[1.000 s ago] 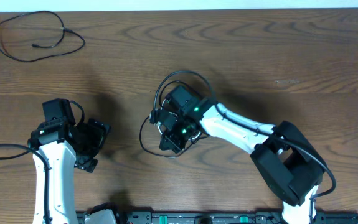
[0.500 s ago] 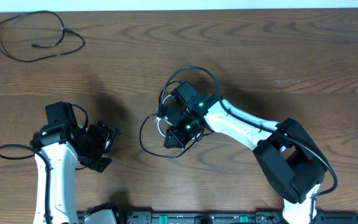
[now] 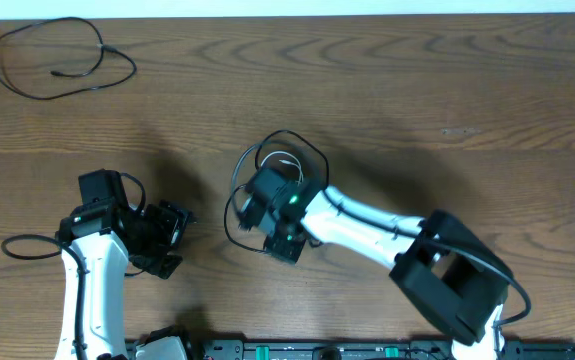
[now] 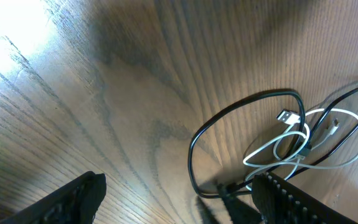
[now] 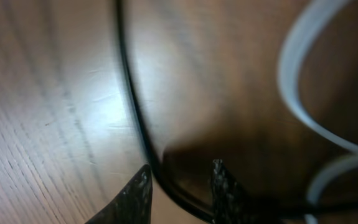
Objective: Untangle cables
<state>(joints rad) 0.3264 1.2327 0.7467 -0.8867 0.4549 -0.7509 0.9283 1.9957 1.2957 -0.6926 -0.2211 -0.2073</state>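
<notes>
A tangle of cables lies mid-table: a black cable [image 3: 277, 140] looped with a white cable [image 3: 285, 160]. In the left wrist view the black loop [image 4: 228, 118] and the white cable [image 4: 328, 115] lie ahead and to the right of my left gripper [image 4: 179, 196], which is open with nothing in it. My right gripper [image 3: 247, 207] is low over the tangle's left side. Its fingertips [image 5: 136, 190] stand a little apart, open, and the black cable [image 5: 129, 93] runs loose through the gap. Another black cable [image 3: 59, 58] lies alone at the far left corner.
My left gripper [image 3: 174, 238] hovers left of the tangle, a short gap from the right gripper. The left arm's own thick wire [image 3: 22, 242] loops out at the left edge. The table's far edge [image 3: 287, 14] runs along the top.
My right gripper has moved right and slightly toward the front, and its jaws have parted from shut. The tangle stayed where it was. My left gripper edged right toward the tangle.
</notes>
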